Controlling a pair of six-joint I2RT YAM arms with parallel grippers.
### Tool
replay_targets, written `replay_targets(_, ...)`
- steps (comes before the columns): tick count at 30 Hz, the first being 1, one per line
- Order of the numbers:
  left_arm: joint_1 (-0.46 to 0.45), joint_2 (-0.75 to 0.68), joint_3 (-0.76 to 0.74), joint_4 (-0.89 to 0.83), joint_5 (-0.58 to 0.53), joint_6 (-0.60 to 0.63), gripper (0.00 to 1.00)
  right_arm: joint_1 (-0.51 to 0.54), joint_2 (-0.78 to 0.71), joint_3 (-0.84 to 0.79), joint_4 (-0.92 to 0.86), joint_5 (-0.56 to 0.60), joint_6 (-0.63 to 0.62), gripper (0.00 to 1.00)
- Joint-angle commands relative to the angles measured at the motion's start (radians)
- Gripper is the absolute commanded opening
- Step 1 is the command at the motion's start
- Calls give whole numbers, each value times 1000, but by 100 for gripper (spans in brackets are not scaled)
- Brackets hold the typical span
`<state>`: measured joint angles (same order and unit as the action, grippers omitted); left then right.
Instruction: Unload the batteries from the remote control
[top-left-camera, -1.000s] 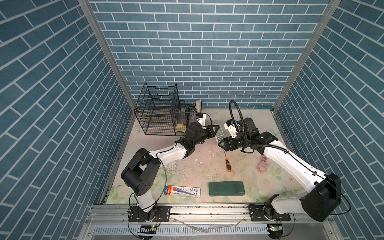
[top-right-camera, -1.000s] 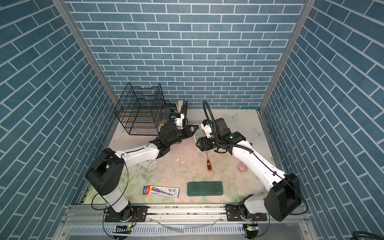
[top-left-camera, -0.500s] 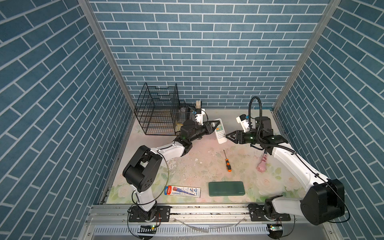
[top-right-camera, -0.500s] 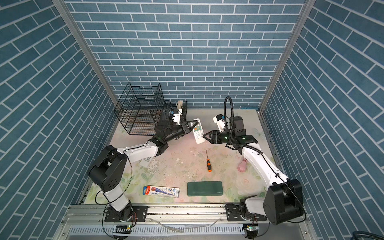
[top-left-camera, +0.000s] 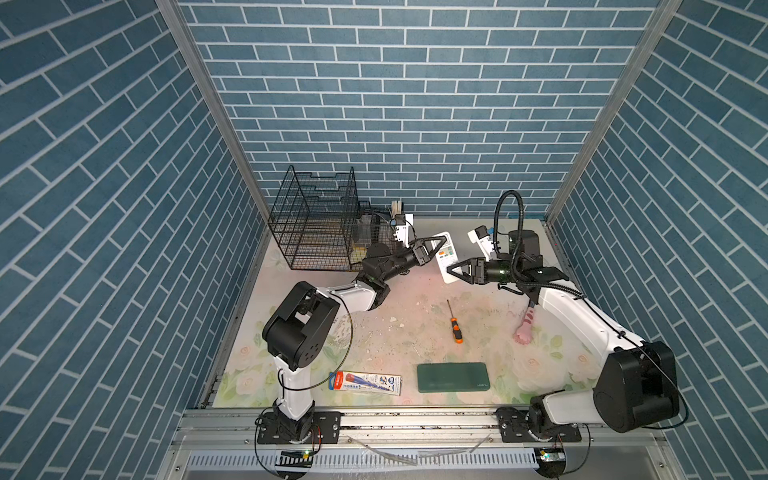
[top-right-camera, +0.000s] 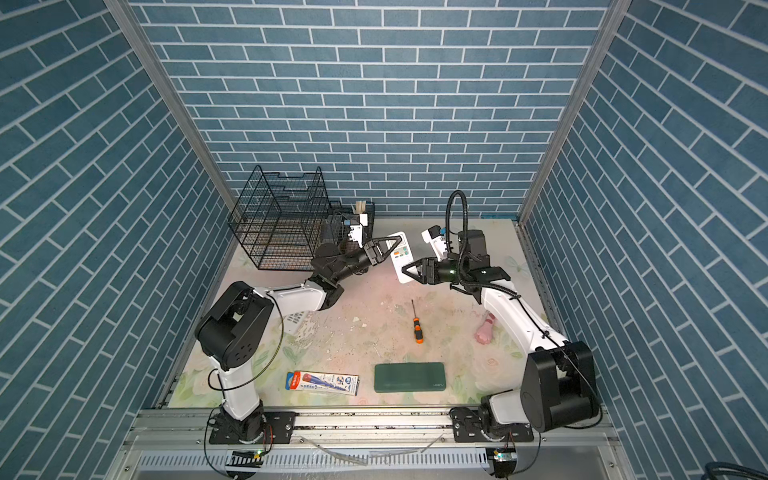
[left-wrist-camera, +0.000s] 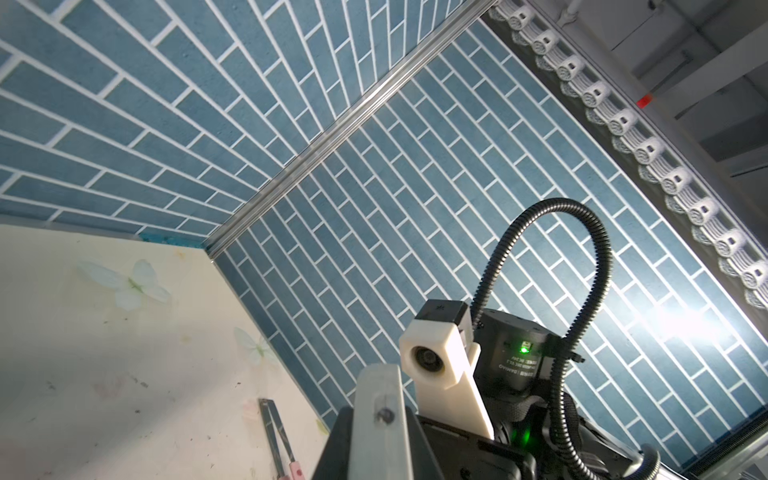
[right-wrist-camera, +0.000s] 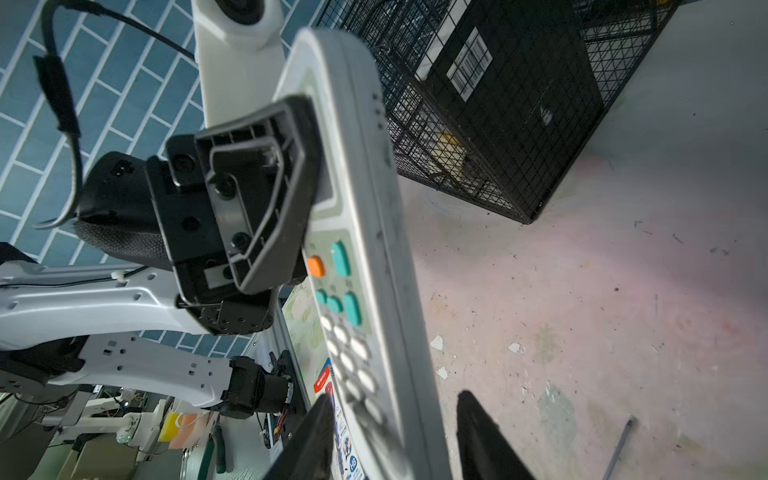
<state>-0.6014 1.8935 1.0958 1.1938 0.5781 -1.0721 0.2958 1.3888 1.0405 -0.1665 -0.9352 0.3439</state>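
While the clenched left tool (top-left-camera: 432, 249) grips it, the white remote control (top-left-camera: 445, 257) shows teal and orange buttons.

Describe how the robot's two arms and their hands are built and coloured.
Both arms have white link shells with bulky black joint housings on a silver rail. Each hand, left hand and right hand, has black triangular open-frame fingers. A white camera block sits on each wrist. A black ribbed cable loops above the right wrist, beside a green light.

Right gripper (top-left-camera: 451, 269) swung back, now narrowing around remote control (top-left-camera: 446, 254) end.
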Motion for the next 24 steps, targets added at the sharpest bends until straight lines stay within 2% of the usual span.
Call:
replay_targets(1, 2, 4, 29, 91, 7, -24, 0, -3, 5, -10, 54, -61, -1, 46)
replay_targets(11, 0, 32, 49, 123, -7, -24, 0, -3, 35, -23, 224, -156, 120, 35)
replay_targets(18, -1, 48, 62, 135, -14, -24, 0, -1, 47, -16, 252, -175, 150, 30)
replay_targets(24, -2, 50, 61, 138, -13, -53, 3, 0, 45, -12, 254, -167, 153, 15)
